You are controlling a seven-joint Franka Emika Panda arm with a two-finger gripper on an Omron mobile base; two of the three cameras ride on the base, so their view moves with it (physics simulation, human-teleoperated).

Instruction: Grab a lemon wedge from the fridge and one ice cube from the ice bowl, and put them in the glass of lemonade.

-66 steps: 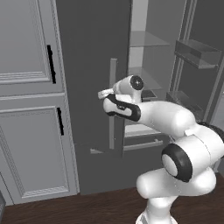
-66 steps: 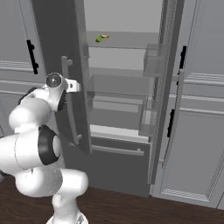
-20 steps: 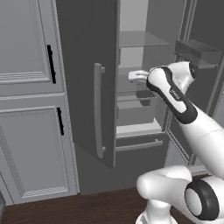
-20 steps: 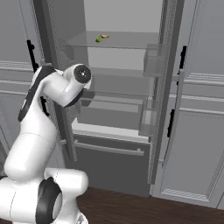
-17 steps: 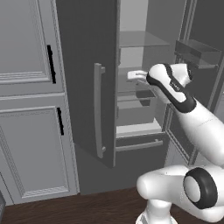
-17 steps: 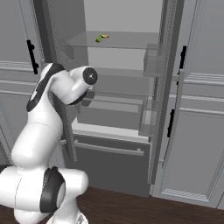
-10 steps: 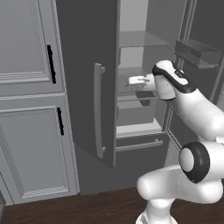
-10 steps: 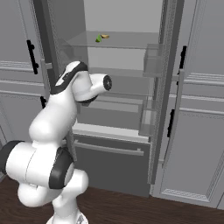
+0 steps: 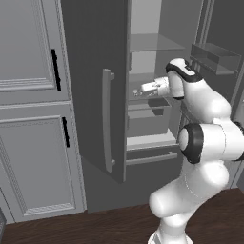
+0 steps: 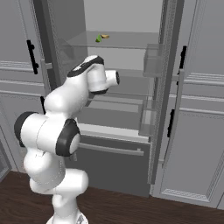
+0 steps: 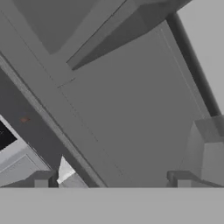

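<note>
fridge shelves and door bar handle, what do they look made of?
Shelves: likely clear glass or plastic, since the fridge's back wall shows through them. Door bar handle: matte grey, possibly brushed metal or painted plastic; flat shading, no glints, and the render leaves it open.

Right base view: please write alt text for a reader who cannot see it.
A white robot arm reaches into the open dark grey fridge. On the clear shelf above it lies a tiny yellow lemon wedge. Light grey panelled cabinets stand to the right.
</note>
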